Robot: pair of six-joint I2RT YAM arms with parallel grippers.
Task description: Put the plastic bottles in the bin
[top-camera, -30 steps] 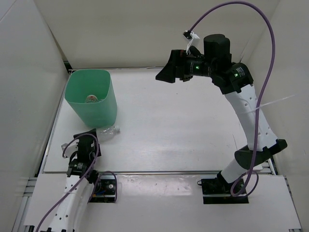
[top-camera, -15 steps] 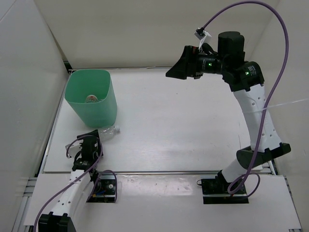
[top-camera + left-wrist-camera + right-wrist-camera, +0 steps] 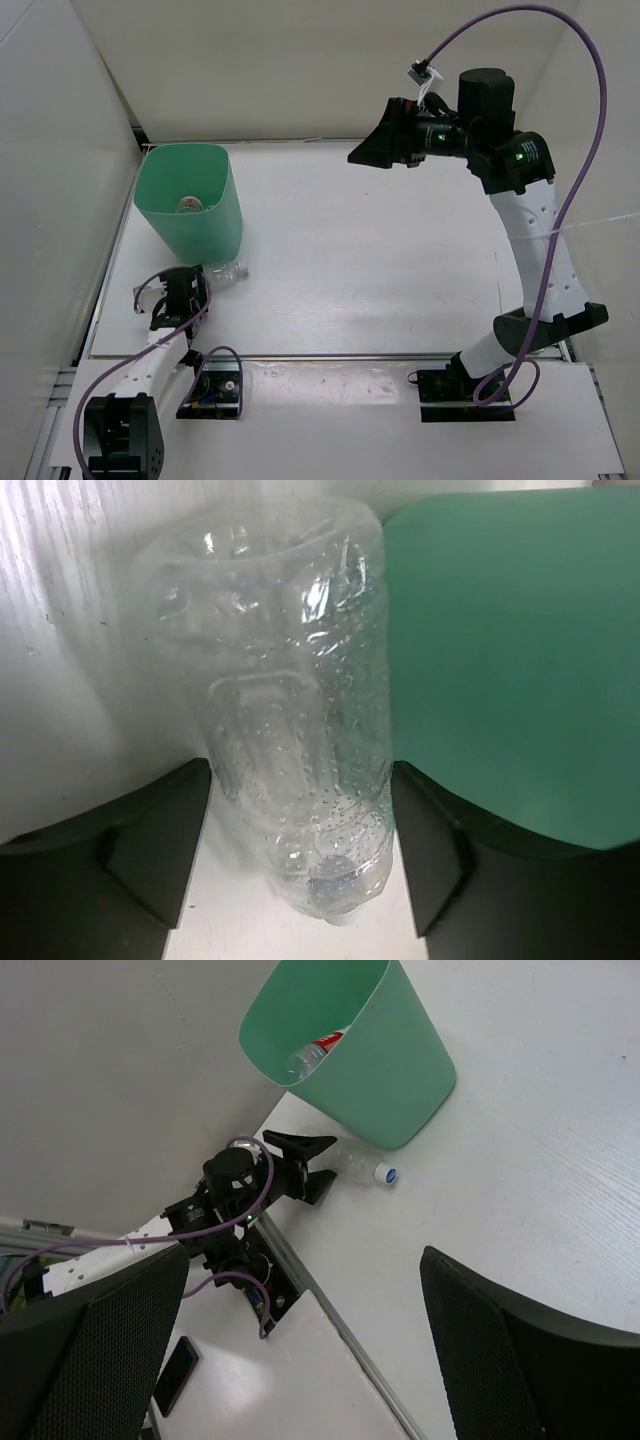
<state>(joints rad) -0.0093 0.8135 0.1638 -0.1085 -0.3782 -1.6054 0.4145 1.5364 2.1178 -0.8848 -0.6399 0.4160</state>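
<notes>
A clear plastic bottle (image 3: 228,271) lies on the white table against the front foot of the mint-green bin (image 3: 222,222). My left gripper (image 3: 196,280) is open, low at the table. In the left wrist view its two fingers (image 3: 150,850) flank the bottle (image 3: 290,720) closely, and the bin wall (image 3: 510,650) is just to the right. Inside the bin lie a red-labelled bottle (image 3: 330,1040) and a plainer one (image 3: 305,1057). The blue-labelled bottle is not visible. My right gripper (image 3: 372,150) is open and empty, high above the table's back middle.
White enclosure walls stand close to the left, back and right of the table. A metal rail (image 3: 330,1305) runs along the table's front edge. A dark flat phone-like object (image 3: 180,1375) lies on the front board. Purple cables loop from both arms.
My left gripper has come down to the table beside the bin, closing in around the lying bottle. My right arm has drifted a little right and up.
</notes>
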